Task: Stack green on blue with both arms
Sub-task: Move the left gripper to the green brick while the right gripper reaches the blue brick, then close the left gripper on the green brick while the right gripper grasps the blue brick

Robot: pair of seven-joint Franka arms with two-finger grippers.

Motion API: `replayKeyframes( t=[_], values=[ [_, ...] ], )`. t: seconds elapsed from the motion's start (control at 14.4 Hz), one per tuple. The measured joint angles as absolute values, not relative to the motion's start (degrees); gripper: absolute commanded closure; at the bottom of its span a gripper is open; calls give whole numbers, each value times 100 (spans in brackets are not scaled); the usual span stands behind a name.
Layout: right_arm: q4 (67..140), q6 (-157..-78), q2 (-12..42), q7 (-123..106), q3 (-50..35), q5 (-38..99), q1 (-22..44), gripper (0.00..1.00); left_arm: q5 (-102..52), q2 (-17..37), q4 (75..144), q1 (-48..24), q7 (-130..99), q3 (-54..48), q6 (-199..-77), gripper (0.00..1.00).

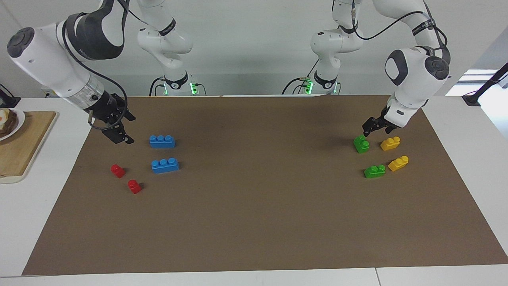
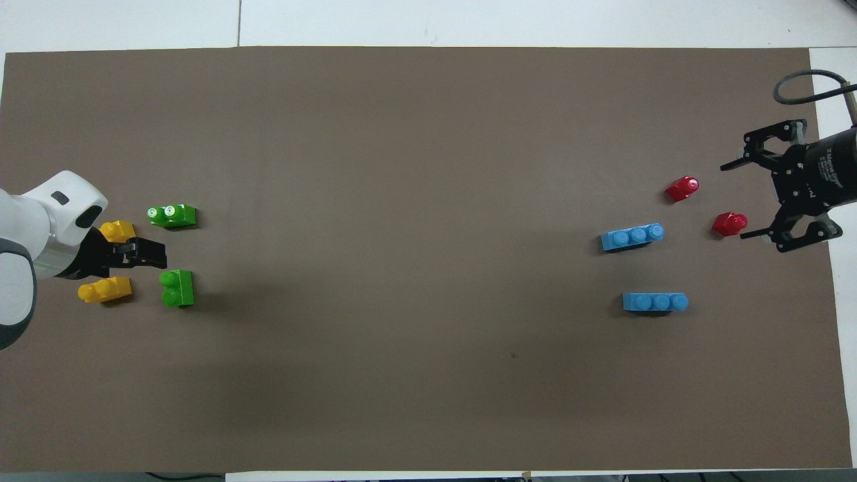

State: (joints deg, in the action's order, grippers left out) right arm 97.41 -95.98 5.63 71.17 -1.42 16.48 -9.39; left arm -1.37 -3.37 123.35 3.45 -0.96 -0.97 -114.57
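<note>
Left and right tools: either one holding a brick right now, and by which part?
Nothing is held. Left tool is open just above a green brick; right tool is open beside a red brick. All bricks lie on the mat.

two blue bricks [image 1: 162,141], two green bricks [image 1: 361,143], two yellow bricks [image 1: 390,143], two red bricks [image 1: 118,171]

The open left gripper [image 2: 157,253] is seen just beside a green brick [image 2: 177,288]; the open right gripper [image 2: 740,199] flanks a red brick [image 2: 728,223].

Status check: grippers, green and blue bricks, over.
Left gripper open, over nearer green brick. Right gripper open beside red bricks. Nothing held, nothing stacked. Path unobstructed.
</note>
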Motion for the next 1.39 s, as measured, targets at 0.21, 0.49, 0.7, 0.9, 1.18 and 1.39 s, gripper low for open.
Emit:
replayKeyframes(
  t=[0.21,0.49,0.7,0.9,1.18,1.39],
  values=[
    [9925,-9851,820,7120,-134,1761,-1050,1,-137,-358,12606,385,-96,-96,-11658,0],
    [10236,-10197,958,7064,-146,1923,-1049,1,-137,-369,13169,398,-96,-96,-12324,0],
    [10481,-10472,1034,6785,-149,1936,-1049,1,-137,-371,13300,398,-96,-103,-12449,0],
    [10741,-10779,1078,6575,-148,1980,-1049,1,-137,-365,13437,398,-122,-103,-12628,0],
    [11013,-11196,1146,6522,-151,2213,-1046,1,-137,-314,13579,398,-210,-112,-12869,0],
    [11247,-11569,1188,6514,-167,2326,-1009,0,-138,-310,13589,398,-242,-129,-12889,0]
  ],
)
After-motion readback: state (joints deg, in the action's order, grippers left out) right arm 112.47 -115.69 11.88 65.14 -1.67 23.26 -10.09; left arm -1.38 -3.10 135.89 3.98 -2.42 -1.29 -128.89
